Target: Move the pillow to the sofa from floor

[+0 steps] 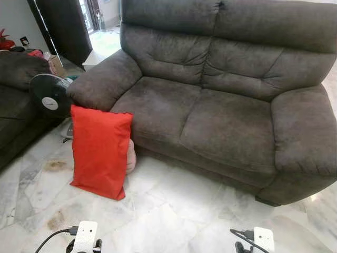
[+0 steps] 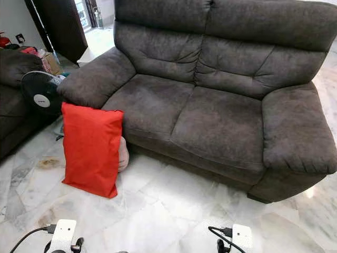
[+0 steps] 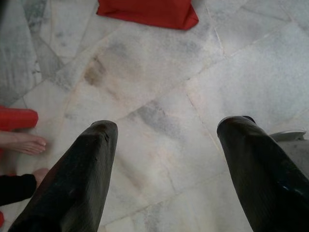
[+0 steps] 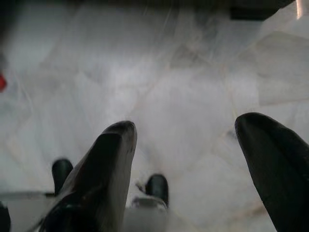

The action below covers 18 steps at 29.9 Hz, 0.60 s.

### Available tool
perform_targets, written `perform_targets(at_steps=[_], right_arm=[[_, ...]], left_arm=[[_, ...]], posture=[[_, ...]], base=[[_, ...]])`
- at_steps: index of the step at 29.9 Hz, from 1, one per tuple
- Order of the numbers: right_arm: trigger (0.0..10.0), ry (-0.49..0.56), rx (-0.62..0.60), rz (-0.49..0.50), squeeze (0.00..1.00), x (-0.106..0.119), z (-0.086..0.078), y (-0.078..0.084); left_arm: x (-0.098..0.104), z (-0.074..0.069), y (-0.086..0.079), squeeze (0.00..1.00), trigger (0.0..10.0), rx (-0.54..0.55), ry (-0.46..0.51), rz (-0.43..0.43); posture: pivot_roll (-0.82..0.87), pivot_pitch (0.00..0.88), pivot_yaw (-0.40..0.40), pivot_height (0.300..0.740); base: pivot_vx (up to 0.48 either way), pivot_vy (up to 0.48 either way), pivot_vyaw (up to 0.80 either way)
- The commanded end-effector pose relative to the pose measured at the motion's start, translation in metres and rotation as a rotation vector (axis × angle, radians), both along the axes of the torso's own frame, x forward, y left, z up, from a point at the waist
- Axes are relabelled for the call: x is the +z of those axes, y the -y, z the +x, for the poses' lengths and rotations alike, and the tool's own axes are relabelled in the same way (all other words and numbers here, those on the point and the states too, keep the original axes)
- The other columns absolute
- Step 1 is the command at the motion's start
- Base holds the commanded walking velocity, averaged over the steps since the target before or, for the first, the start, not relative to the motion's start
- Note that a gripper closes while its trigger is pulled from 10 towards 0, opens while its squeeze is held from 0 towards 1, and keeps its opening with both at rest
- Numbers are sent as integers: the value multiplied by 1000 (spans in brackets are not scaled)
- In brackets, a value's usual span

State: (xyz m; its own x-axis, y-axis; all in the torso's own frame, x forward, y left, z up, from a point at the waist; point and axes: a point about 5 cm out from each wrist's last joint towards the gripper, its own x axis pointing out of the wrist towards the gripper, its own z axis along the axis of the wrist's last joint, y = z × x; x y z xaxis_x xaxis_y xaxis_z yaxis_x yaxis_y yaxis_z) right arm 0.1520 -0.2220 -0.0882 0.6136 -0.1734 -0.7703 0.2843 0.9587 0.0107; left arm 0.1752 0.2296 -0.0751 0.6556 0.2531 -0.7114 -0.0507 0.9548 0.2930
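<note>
**Approach phase – pillow not yet grasped, both grippers empty**

Landmark = sofa (image 1: 221, 105), dark grey 2-seater, seat cushions bare. Everything placed rel. to it, going L to R.

Far L of sofa: a second dark couch (image 1: 16, 100) w/ clutter on top, then a black floor fan (image 1: 50, 95) tucked just beside the sofa's L armrest.

Red pillow (image 1: 100, 150): standing upright on the marble floor (image 1: 174, 211), leaning against the sofa's front at the L armrest corner; top edge touching/just under the armrest. Small pale pinkish thing (image 1: 131, 156) wedged between pillow and sofa base – can't tell what it is.

Left gripper (image 3: 169, 140): low over the floor, in front of the sofa, well apart from the pillow; fingers spread wide, nothing between them. Wrist view catches the pillow's bottom edge (image 3: 147, 12) ahead. A person's bare foot (image 3: 24, 142) is also in that view, to the side, away from the sofa.

Right gripper (image 4: 188, 145): also low, in front of the sofa's R half, fingers apart, holding nothing; view blurry, just floor and the dark base of the sofa at the far edge.

Step (judgement): pre-grasp, facing the target. Nothing lifted.

Next move needs: close in toward the sofa's L corner, bring arm(s) up to the pillow. It's soft and wide, so prob. pinch the top edge or squeeze from both sides, then lift clear of the armrest and drop onto the seat. Watch: slick fabric may slip; mind the fan and the foot nearby.
</note>
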Motion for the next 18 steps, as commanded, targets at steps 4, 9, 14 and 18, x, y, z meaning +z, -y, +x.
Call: perform_targets(at_steps=[4, 9, 14, 18], right_arm=[[10000, 8, -6, 14, 0, 0, -1, 0], [10000, -34, 37, 19, 0, -3, -6, -3], [10000, -37, 22, 25, 0, -4, -8, -4], [10000, -36, 27, 32, 0, -4, -8, -4]], left_arm=[[-1, 1, 1, 0, 10000, -10, -3, -9], [0, 6, 6, 0, 10000, -18, 6, -23], [-4, 2, 15, 0, 10000, -36, -12, -48], [-5, 0, 19, 0, 10000, -37, -15, -51]], posture=[[121, 0, -11, 740], [116, 0, -7, 740], [102, 4, 1, 740], [103, 9, -3, 740]], base=[[0, 0, 0], [0, 0, 0], [0, 0, 0], [0, 0, 0]])
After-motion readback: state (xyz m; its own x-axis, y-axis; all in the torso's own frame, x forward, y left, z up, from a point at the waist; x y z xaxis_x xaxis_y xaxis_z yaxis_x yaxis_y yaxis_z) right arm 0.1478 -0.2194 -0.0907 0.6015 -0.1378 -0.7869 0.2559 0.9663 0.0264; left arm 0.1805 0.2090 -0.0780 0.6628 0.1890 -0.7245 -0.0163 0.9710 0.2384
